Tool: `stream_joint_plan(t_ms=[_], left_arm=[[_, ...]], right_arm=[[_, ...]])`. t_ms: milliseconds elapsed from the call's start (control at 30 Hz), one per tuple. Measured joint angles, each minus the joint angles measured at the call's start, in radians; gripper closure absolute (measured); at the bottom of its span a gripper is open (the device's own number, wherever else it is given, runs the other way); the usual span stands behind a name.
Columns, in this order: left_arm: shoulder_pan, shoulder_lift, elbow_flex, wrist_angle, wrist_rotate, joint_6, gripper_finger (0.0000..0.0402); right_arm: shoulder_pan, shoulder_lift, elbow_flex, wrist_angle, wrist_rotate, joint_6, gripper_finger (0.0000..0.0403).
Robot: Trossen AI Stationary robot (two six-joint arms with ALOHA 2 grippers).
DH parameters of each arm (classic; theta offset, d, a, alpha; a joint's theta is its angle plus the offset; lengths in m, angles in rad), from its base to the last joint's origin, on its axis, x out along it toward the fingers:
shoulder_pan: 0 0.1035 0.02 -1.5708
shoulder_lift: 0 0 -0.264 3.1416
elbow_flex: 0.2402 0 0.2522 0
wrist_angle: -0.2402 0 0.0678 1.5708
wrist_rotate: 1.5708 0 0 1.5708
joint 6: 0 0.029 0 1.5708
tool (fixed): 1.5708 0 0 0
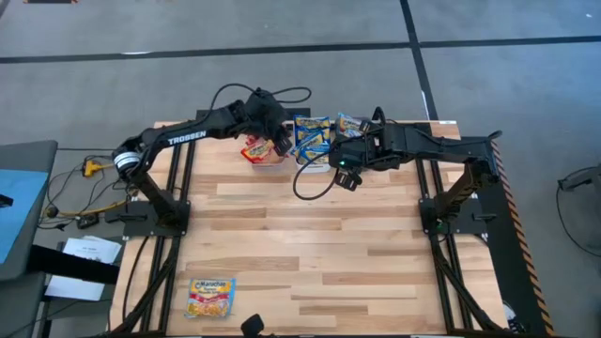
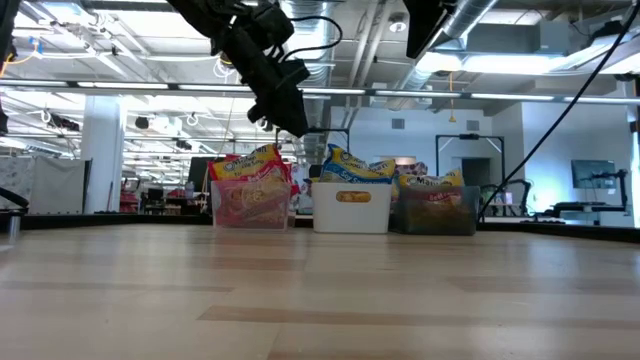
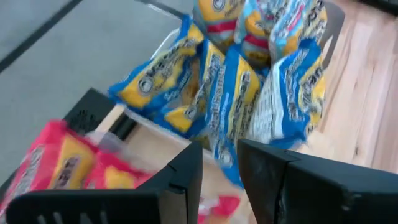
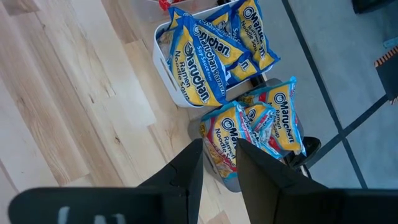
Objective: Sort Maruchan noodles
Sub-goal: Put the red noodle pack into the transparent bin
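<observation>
We look down on a wooden counter (image 1: 310, 253) with three small bins lined up along its far edge. The clear bin (image 2: 248, 205) holds the red packets (image 1: 258, 148), the white bin (image 2: 351, 208) next to it holds the blue packets (image 4: 205, 59), and the dark grey bin (image 2: 434, 212) holds the yellow-orange packets (image 4: 261, 127). In every bin the packets stand up above the rim. One more yellow-orange packet (image 1: 209, 296) lies flat by itself near the counter's front left corner, well apart from the bins.

We see the left gripper (image 1: 279, 143) hanging above the clear bin, near the side that meets the white bin. In its wrist view the jaws stand a narrow gap apart with nothing between them, and the blue packets show beyond the fingers (image 3: 180, 180). In the low view this gripper (image 2: 290, 115) sits clear above the packet tops, touching none of them.

We see the right gripper (image 1: 346, 174) just in front of the dark grey bin, on the counter side of the row. Its jaws are also slightly apart and empty; past its fingers (image 4: 186, 174) the wrist view shows the white and dark grey bins with their packets. In the low view only part of the right arm shows at the upper edge.
</observation>
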Motion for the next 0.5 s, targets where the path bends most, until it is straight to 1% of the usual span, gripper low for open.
stream_joint_plan(t_ms=[133,200,333,500], left_arm=[[0.001,0.059,0.008,0.04,0.081,-0.027,0.0315],[0.001,0.088,0.027,0.026,0.096,-0.028,0.0315],[-0.005,0.099,0.05,-0.024,0.064,-0.014,0.0315],[-0.008,0.102,0.049,-0.139,0.002,0.006,0.0315]], right_arm=[[0.0,0.0,0.0,0.005,0.0,0.0,0.0282],[0.0,0.0,0.0,0.005,0.0,0.0,0.0282],[0.0,0.0,0.0,0.007,0.0,0.0,0.0282],[0.0,0.0,0.0,0.008,0.0,0.0,0.0282]])
